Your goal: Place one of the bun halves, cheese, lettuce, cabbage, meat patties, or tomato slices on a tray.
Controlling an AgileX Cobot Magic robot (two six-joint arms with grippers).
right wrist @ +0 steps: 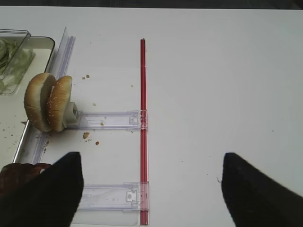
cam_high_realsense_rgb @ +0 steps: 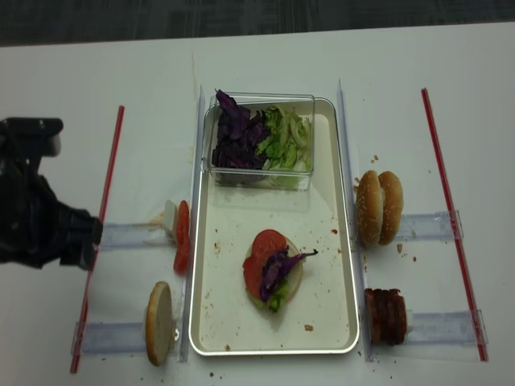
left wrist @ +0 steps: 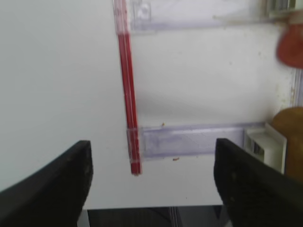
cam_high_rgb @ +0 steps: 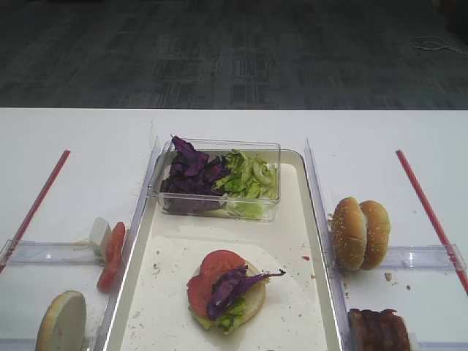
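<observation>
White table (cam_high_rgb: 88, 131), clear box (cam_high_rgb: 219, 179) on tray (cam_high_rgb: 307, 292), both tools spread, empty

Glossy cream tray (cam_high_rgb: 311, 219), clear plastic box (cam_high_rgb: 219, 150), crinkled cabbage (cam_high_rgb: 230, 287)

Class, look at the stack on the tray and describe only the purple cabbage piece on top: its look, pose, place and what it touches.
The cabbage is a dark purple, crinkled, curled leaf strip with a thin pointed tail aimed towards the right. It lies flat as the top layer of the stack near the middle of the tray. It rests partly on the tomato slice, with lettuce showing at its lower end. No pincer touches it.
</observation>
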